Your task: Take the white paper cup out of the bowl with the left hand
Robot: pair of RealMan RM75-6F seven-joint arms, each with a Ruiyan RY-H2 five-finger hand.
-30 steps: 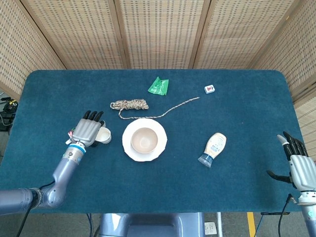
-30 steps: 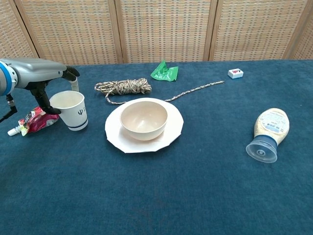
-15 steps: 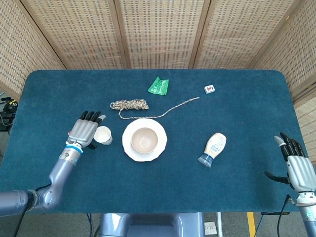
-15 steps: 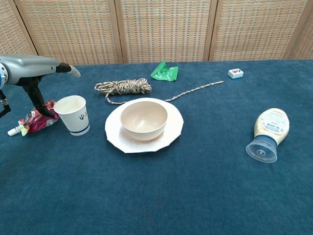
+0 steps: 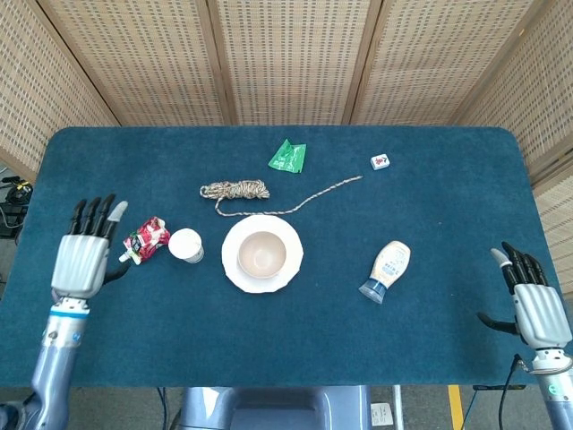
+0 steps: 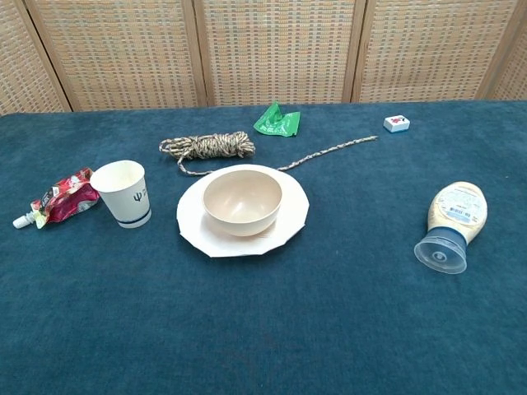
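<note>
cup [image 6: 122,192] upright, hands head-view only

Beside the cream bowl [image 6: 242,198], the white paper cup [image 6: 122,193] is showing a navy band (plus emblem), left of it a red pouch [image 6: 61,197].

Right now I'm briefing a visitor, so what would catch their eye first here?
The empty beige bowl on its white plate at the table's middle, with the upright white paper cup just to its left. A squeeze bottle lies on its side to the right, and a coiled rope sits behind the bowl.
</note>
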